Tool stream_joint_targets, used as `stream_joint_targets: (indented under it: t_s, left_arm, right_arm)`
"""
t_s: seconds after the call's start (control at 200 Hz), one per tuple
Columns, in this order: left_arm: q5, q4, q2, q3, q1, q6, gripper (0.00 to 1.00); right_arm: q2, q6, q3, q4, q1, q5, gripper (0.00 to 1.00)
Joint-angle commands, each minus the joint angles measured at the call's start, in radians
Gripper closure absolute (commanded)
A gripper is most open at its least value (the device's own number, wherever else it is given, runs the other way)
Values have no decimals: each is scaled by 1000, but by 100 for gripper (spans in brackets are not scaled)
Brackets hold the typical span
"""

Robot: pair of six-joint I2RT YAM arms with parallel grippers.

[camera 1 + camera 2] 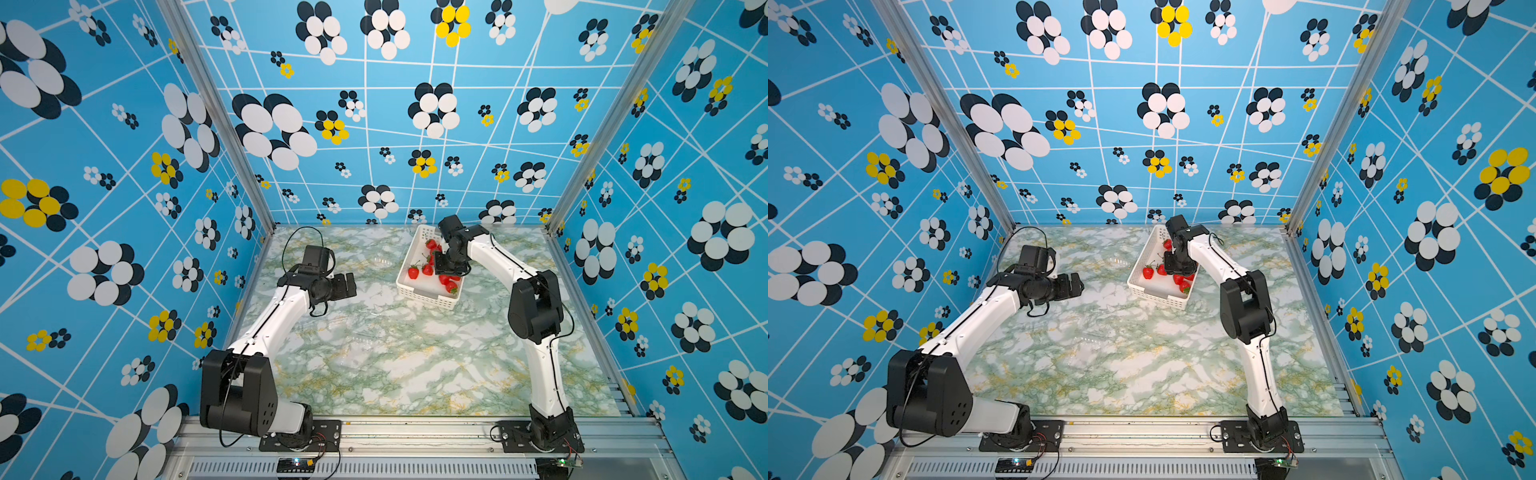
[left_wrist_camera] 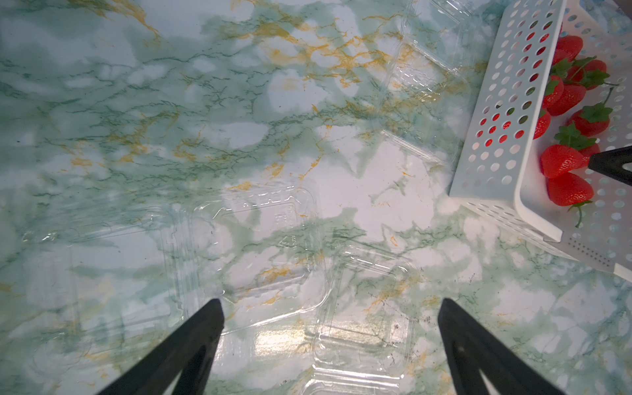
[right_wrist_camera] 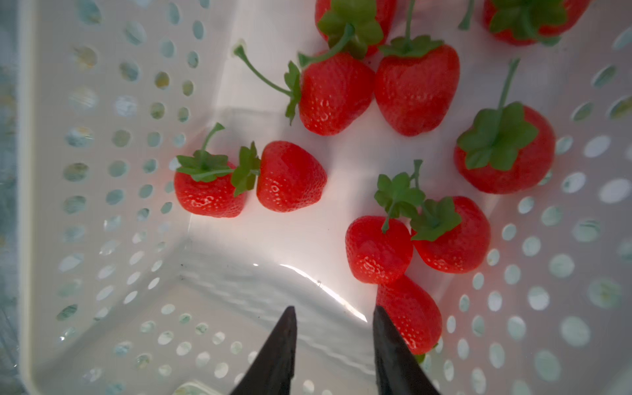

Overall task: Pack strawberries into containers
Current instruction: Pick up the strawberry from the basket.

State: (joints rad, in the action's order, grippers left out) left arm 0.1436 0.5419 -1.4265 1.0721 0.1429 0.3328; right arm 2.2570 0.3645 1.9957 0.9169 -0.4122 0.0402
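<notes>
- While the right gripper [image 3: 333,309] hangs inside the white perforated basket [image 3: 102,136], its jaws stand narrow with nothing between them. The nearest strawberry [image 3: 410,314] lies against the outer side of one finger, not in the gap. Risk: closing here would catch nothing, or shove that fruit towards the basket wall.
- All the strawberries [image 3: 290,176] lie on the basket floor, several touching, with caps and stems overlapping. Risk: lifting one may drag a neighbour, and glossy rounded skins may slip from a light pinch.
- The left gripper [image 2: 330,301] hovers wide and empty above the containers [image 2: 266,246], which rest without fruit on the tabletop [image 2: 136,102] near the basket. Risk: the clear plastic is hard to make out against the pattern and probably light, so a nudge may slide it and a drop may miss.
- Surface: glossy marble print in green and gold, with patches of glare.
- Room: blue walls [image 1: 374,124] printed with flowers and white lines, held by aluminium frame posts [image 1: 220,124].
</notes>
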Motion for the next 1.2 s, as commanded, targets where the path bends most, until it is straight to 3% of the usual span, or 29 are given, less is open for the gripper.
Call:
stream_joint_targets:
  t_s: [0.0,0.78,1.019,1.194]
  left_arm:
    - [17,-11,8,-16,-8,8,1]
    - [39,-31,-11,-20,-8,12,1]
    - [39,-31,-19,-15,-8,12,1]
    - [46,-38,-27,-14,-8,14,1]
  right_arm:
    - [15,30,-6,32,-3,-53,62]
    - [168,34,156,80,4,-149,52]
    - [181,31,164,81,7,-143,55]
    - [188,27,161,76,7,-151,65]
